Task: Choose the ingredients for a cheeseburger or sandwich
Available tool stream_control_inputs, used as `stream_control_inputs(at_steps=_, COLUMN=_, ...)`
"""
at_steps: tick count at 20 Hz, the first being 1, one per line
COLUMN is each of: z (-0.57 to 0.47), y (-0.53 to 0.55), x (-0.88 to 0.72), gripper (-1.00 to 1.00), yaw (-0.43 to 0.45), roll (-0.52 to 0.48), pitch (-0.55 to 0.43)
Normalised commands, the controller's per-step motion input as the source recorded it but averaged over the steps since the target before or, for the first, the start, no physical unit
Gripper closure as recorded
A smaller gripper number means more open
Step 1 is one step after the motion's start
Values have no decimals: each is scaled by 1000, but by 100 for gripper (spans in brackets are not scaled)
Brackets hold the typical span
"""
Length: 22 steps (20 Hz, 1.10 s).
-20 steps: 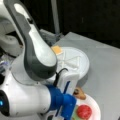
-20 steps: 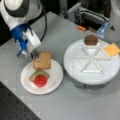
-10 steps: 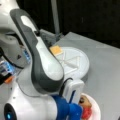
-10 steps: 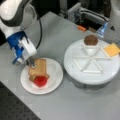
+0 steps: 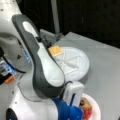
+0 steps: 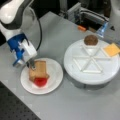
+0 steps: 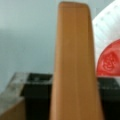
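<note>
In a front view my gripper (image 6: 31, 64) is shut on a tan bread square (image 6: 37, 71), holding it tilted low over the small white plate (image 6: 56, 75). The bread's lower edge meets the red tomato round (image 6: 40, 81) lying on that plate. In the wrist view the bread square (image 7: 75, 62) stands edge-on between dark fingers (image 7: 37, 100), with the tomato round (image 7: 110, 62) to the right. The dark brown patty (image 6: 90, 40) and the yellow-orange cheese square (image 6: 112, 49) sit on the divided white tray (image 6: 91, 72). No lettuce shows.
My own arm (image 5: 42, 65) fills much of a front view and hides most of the small plate (image 5: 97, 110). The cheese square (image 5: 55, 50) lies on the divided tray (image 5: 80, 67) behind the arm. Grey equipment with an orange part (image 6: 81, 28) stands at the table's back.
The gripper has come down and slightly left with the bread square, from above the small plate to just over it, and the bread now touches the tomato.
</note>
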Motion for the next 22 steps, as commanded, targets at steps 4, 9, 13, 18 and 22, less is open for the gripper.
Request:
stream_control_inputs(at_steps=4, z=-195, y=-133, x=99, gripper=100, yaw=136, roll=270, pitch=-93)
stream_control_inputs(at_steps=9, z=-199, y=-187, x=46, gripper=100, yaw=139, roll=265, pitch=-121)
stream_control_inputs(at_steps=13, z=-100, y=-219, x=-4, gripper=100, yaw=149, roll=263, pitch=-114)
stream_control_inputs(at_steps=18, z=-96, y=-187, x=24, gripper=100, yaw=126, roll=281, pitch=-137)
stream_control_inputs(at_steps=22, z=-88, y=-98, x=98, gripper=100, yaw=73, roll=289, pitch=-165)
